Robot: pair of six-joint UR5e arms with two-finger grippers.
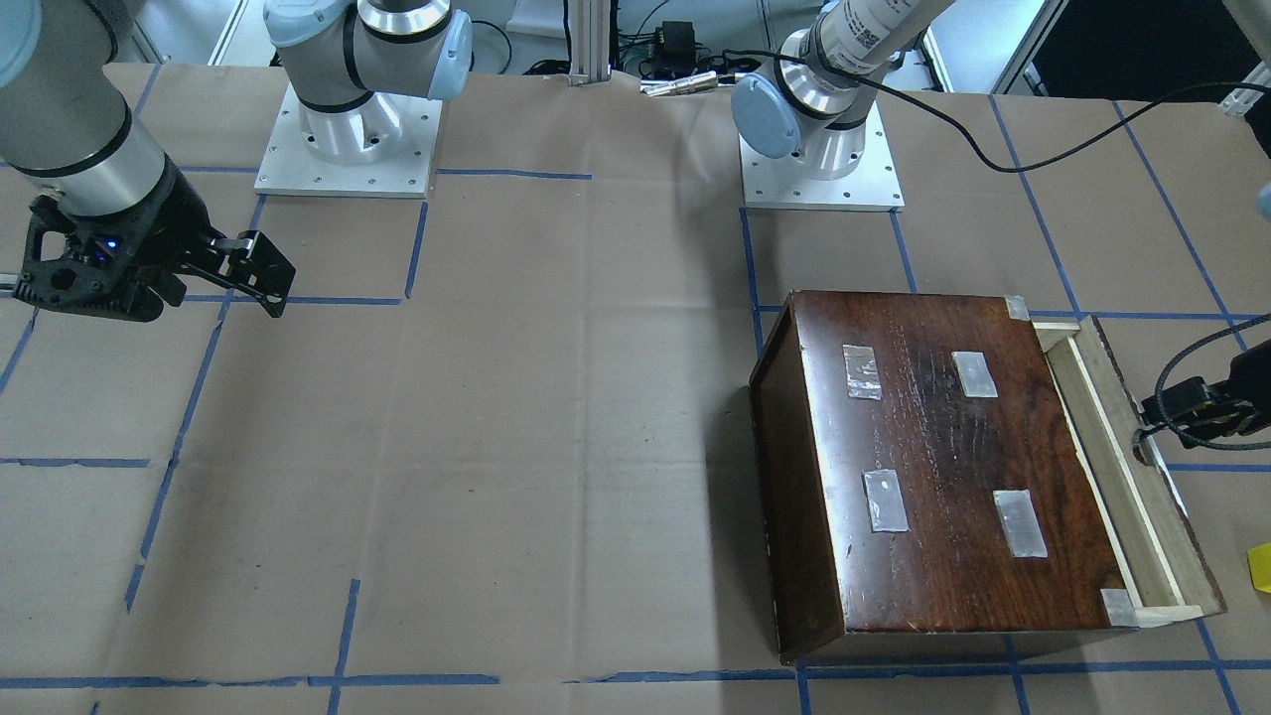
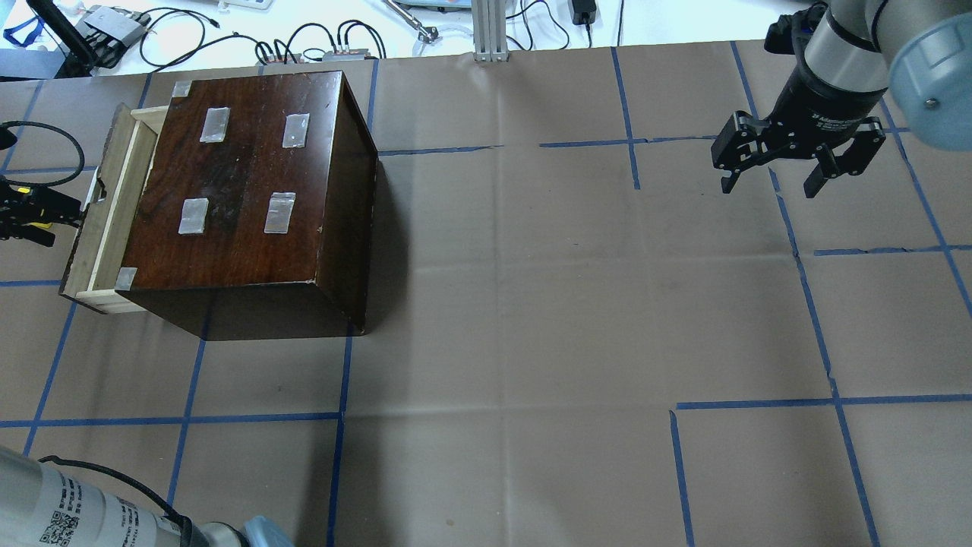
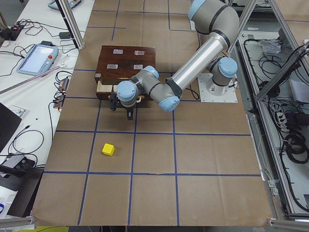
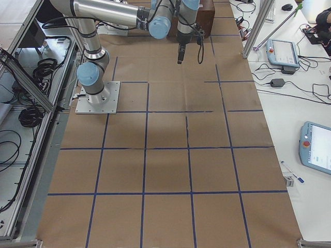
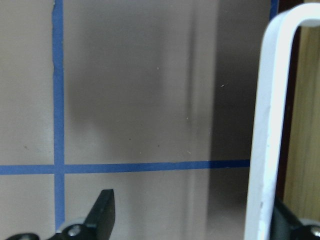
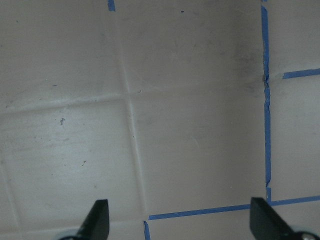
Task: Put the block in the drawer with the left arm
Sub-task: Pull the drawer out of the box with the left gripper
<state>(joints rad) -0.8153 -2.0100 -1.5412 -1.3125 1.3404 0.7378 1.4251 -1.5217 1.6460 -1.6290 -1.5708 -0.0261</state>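
Observation:
The yellow block (image 3: 108, 149) lies on the paper-covered table, well apart from the box; its edge shows in the front-facing view (image 1: 1261, 568). The drawer (image 2: 114, 205) (image 1: 1102, 447) of the dark-wood box (image 2: 243, 175) is pulled partly out. My left gripper (image 2: 68, 213) (image 1: 1147, 417) (image 3: 121, 105) is open at the drawer's front panel. In the left wrist view (image 5: 195, 220) its fingers (image 5: 102, 212) stand either side of the drawer's white handle (image 5: 265, 125). My right gripper (image 2: 771, 182) (image 1: 260, 278) (image 6: 182, 225) is open and empty, far from the box.
The box top carries several silvery tape patches (image 2: 214, 124). Blue tape lines (image 2: 342, 418) grid the brown paper. The arm bases (image 1: 348, 139) stand at the table's robot side. Cables (image 2: 304, 38) lie beyond the far edge, and teach pendants (image 3: 36, 58) lie on side benches.

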